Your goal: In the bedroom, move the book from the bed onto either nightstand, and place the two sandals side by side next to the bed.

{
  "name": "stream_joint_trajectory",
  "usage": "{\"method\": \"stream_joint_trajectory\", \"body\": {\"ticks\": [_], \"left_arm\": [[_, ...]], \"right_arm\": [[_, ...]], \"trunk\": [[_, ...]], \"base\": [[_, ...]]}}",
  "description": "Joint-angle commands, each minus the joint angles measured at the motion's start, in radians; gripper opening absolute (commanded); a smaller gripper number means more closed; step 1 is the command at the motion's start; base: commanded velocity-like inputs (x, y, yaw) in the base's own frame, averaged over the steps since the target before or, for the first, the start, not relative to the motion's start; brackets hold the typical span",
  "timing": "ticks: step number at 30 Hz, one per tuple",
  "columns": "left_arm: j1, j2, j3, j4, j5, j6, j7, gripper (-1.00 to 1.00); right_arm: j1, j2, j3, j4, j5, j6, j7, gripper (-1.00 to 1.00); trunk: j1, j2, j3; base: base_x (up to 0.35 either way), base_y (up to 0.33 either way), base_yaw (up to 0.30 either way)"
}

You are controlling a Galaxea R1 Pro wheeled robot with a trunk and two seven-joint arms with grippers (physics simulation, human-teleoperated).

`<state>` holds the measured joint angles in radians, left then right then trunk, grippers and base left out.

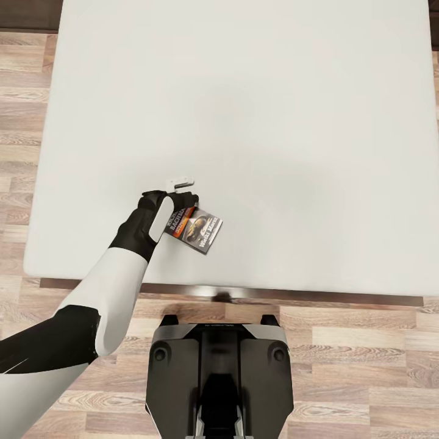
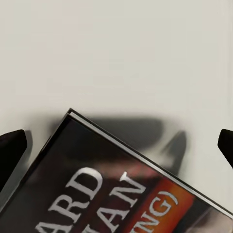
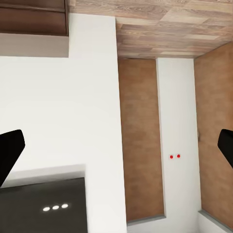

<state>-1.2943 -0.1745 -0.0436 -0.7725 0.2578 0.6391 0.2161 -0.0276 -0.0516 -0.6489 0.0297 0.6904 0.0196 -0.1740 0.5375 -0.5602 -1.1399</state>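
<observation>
Off-white mattress is taking up most of what I can see from here, the bed (image 1: pixel 244 91) reaching away from the robot with its dark wood frame showing along the near edge and wood-plank floor (image 1: pixel 366 353) running on either side. The book (image 1: pixel 200 228) is lying flat on the mattress close to that near edge, cover up, turned at an angle, its orange band and white lettering facing the ceiling.

The left gripper (image 1: pixel 181 194) is hanging right over the book's far end, the arm reaching across the near edge of the bed to get there. In the left wrist view the two dark fingertips (image 2: pixel 10 150) are sitting wide apart on either side of the book (image 2: pixel 121 189), with bare mattress between them and its corner; so the jaws are spread and holding nothing. I judge it is lining up for a grasp, standing open like this so the thin paperback can pass between the fingers. A flat book on a soft surface offers little edge to catch, which may be why the gripper is coming at the end rather than the middle.

The right gripper (image 3: pixel 116 145) is also spread, its fingertips wide apart, pointing off toward white panels and floor, away from the bed, seemingly parked out of the way.
</observation>
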Motion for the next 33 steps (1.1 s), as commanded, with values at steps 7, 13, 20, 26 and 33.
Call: {"method": "stream_joint_trajectory", "body": {"ticks": [7, 13, 20, 26, 33], "left_arm": [[0.002, 0.000, -0.002, 0.013, 0.020, 0.005, 0.011, 1.00], [0.002, 0.000, -0.002, 0.011, 0.020, 0.005, 0.011, 1.00], [0.003, 0.000, -0.002, 0.010, 0.020, 0.005, 0.011, 1.00], [0.003, 0.000, -0.002, 0.010, 0.020, 0.005, 0.011, 1.00], [0.003, 0.000, -0.002, 0.010, 0.020, 0.005, 0.011, 1.00]], "right_arm": [[0.000, -0.001, -0.006, 0.003, 0.011, 0.002, -0.005, 1.00], [0.000, -0.001, -0.006, 0.003, 0.011, 0.001, -0.005, 1.00], [-0.001, -0.001, -0.007, 0.003, 0.011, 0.001, -0.005, 1.00], [-0.001, -0.001, -0.007, 0.003, 0.011, 0.001, -0.005, 1.00], [-0.001, -0.001, -0.007, 0.004, 0.011, 0.001, -0.005, 1.00]], "trunk": [[0.001, -0.001, -0.001], [0.001, -0.001, -0.002], [0.001, -0.001, -0.003], [0.001, -0.001, -0.003], [0.001, -0.001, -0.003]], "base": [[0.000, 0.000, 0.000], [0.000, 0.000, 0.000], [0.000, 0.000, 0.000], [0.000, 0.000, 0.000], [0.000, 0.000, 0.000]]}}
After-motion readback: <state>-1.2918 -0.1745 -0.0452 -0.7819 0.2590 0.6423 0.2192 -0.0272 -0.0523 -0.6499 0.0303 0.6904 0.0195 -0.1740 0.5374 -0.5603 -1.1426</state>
